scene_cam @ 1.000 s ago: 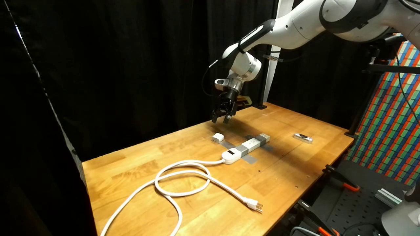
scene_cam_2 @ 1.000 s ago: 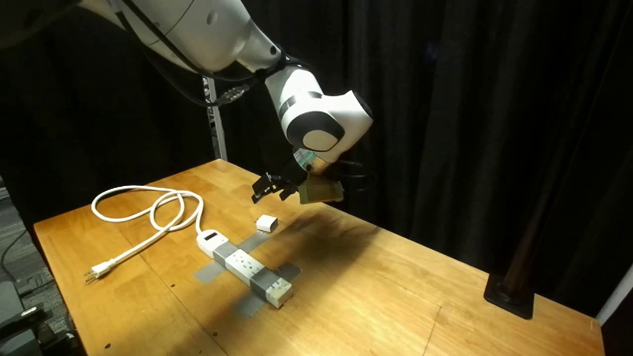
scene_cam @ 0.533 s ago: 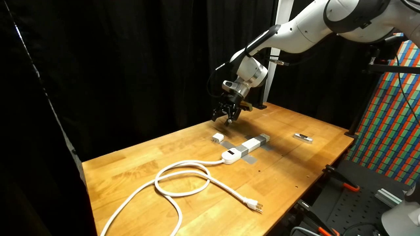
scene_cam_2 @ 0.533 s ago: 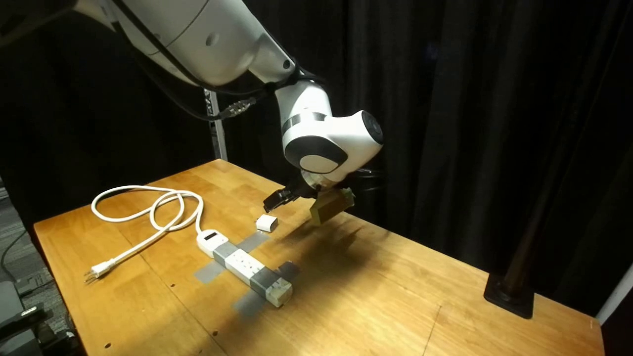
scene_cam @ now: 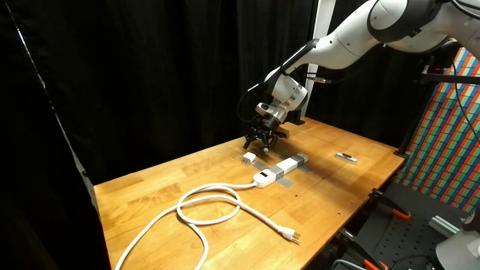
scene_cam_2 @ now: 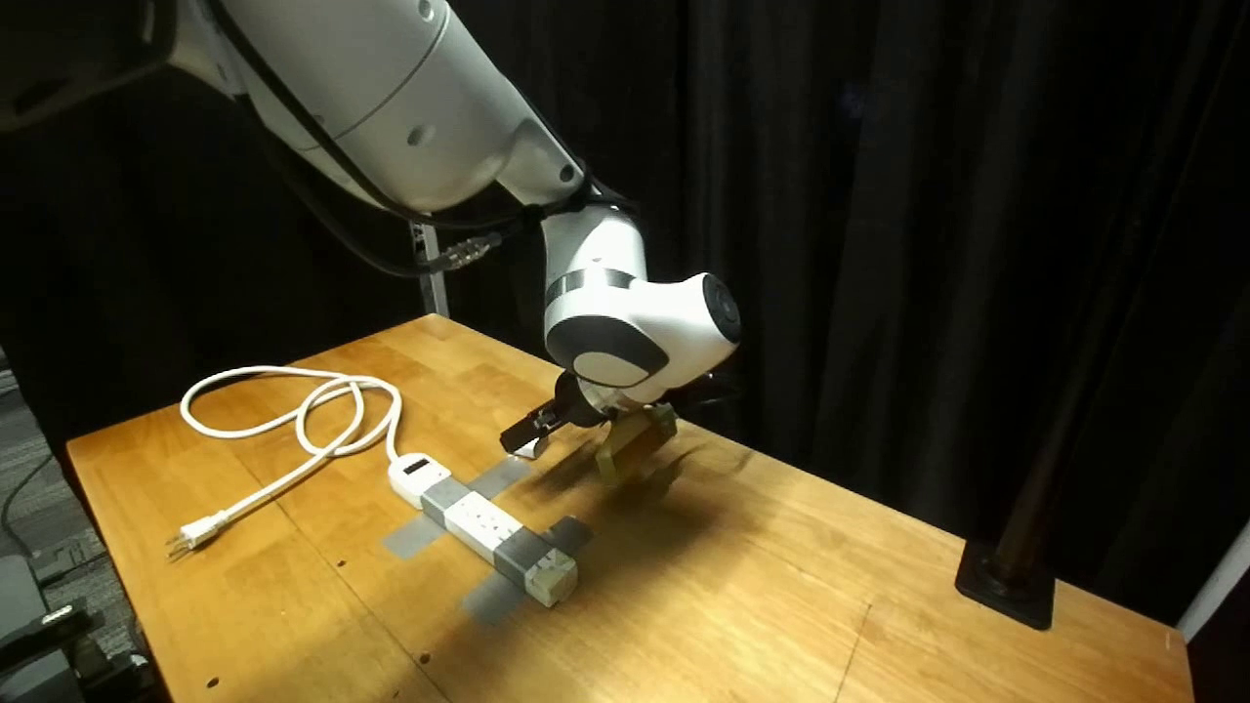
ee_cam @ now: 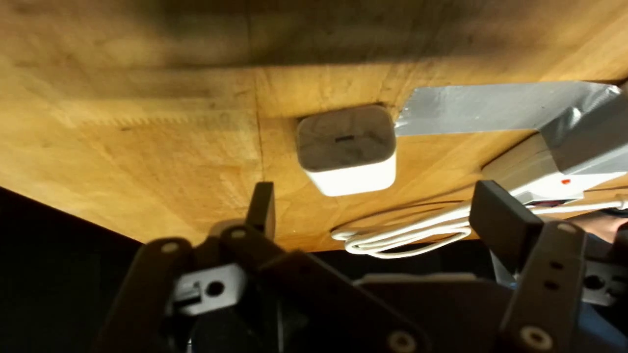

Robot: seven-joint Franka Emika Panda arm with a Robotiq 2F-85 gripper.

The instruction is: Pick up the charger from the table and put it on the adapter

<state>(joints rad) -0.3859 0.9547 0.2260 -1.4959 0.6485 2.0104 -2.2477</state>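
The charger (ee_cam: 346,142), a small white block, lies on the wooden table with its slotted face toward the wrist camera. My gripper (ee_cam: 373,184) stands open, its two dark fingertips wide apart, and the charger appears ahead of the gap between them, untouched. In an exterior view the gripper (scene_cam: 255,148) hangs tilted low over the table, just behind the charger (scene_cam: 248,157). From another angle a finger (scene_cam_2: 527,432) hides part of the charger (scene_cam_2: 532,450). The adapter (scene_cam: 287,165), a white strip bound with grey tape, lies beside the charger; the wrist view shows only one end of the adapter (ee_cam: 520,162).
The adapter's white cable (scene_cam: 210,223) loops over the table (scene_cam: 157,180). Grey tape (ee_cam: 466,110) reaches from the adapter almost to the charger. A small silver-and-dark object (scene_cam: 345,157) lies farther off. A black post base (scene_cam_2: 1006,586) stands near the table's back edge, before dark curtains.
My gripper has come down toward the table and tilted, ending close to the charger, which it now partly covers in an exterior view. Its jaws have stayed open. Charger and adapter have not moved.
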